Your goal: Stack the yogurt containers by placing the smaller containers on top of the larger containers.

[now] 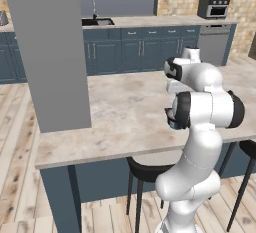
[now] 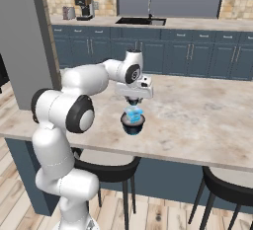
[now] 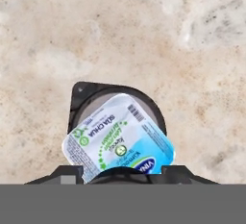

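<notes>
My gripper point(image 2: 133, 108) points down over the island counter point(image 2: 197, 115), near its front edge. It is shut on a smaller container, a light-blue boxy yogurt point(image 2: 133, 112) with a printed lid point(image 3: 117, 139). Directly under it stands the larger container, a wide dark bowl-shaped cup point(image 2: 133, 124) with a pale top point(image 3: 93, 107). The blue yogurt sits low over that top, skewed and overlapping it; I cannot tell whether they touch. In the left base view my own arm hides most of this, and a sliver of the dark cup point(image 1: 172, 122) peeks out beside the elbow.
A tall grey pillar point(image 1: 50, 52) rises from the counter's left end. Black bar stools point(image 2: 106, 170) point(image 2: 227, 189) stand below the front edge. Blue cabinets and a sink point(image 2: 141, 20) line the back wall.
</notes>
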Controlling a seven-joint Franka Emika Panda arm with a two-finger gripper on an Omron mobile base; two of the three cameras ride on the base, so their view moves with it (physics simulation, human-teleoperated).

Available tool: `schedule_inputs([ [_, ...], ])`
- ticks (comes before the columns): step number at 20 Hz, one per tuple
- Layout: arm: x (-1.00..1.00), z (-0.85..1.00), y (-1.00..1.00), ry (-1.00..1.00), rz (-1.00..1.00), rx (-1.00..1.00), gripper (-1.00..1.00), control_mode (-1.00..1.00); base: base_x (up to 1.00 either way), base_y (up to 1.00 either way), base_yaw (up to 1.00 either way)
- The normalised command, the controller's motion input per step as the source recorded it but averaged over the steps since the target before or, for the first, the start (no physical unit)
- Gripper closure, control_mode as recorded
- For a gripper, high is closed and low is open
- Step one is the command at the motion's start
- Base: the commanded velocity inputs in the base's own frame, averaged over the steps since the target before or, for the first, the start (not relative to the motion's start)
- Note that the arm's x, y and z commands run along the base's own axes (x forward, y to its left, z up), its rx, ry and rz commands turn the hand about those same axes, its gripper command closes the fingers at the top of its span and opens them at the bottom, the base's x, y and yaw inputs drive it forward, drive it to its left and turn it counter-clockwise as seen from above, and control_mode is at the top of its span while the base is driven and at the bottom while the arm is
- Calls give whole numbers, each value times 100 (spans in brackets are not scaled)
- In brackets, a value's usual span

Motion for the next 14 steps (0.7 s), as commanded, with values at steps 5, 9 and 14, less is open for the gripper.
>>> schedule_inputs([
  [5,0,-11,-4,0,0,0,100,-100,0,0,0],
  [9,0,-12,0,0,-2,0,100,-100,0,0,0],
  [14,0,-10,0,0,-3,0,100,-100,0,0,0],
])
